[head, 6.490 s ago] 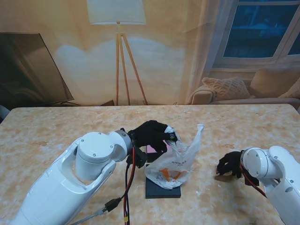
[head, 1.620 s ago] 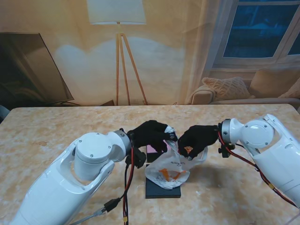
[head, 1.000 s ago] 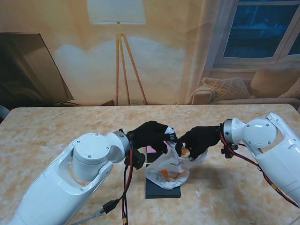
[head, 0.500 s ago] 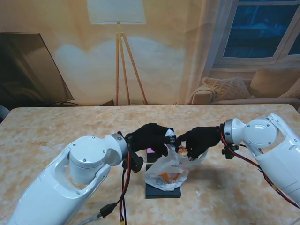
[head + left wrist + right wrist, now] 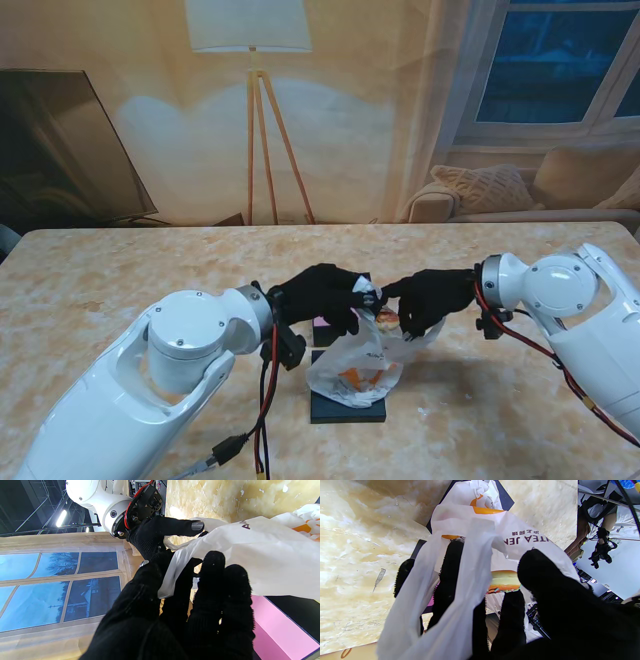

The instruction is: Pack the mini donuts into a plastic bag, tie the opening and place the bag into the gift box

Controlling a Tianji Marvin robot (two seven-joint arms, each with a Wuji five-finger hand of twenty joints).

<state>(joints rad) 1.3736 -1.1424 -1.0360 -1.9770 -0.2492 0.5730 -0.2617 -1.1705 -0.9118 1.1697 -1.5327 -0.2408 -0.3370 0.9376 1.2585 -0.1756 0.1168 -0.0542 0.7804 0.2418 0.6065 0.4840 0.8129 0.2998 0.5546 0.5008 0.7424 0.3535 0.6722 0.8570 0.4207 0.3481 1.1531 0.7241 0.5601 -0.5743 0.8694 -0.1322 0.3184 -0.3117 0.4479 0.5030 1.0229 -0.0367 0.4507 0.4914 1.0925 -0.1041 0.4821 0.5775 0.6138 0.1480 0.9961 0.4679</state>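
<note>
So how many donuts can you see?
1 for sure: a mini donut held in the right hand at the plastic bag mouth. Orange shapes on the bag are just print.

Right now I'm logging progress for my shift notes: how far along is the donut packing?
Partly done, though no donuts show through the plastic bag. In hand: the left hand holds the bag's rim open while the right hand brings a mini donut to the mouth. Left: releasing it, tying the opening, and putting the bag into the gift box it sits on.
</note>
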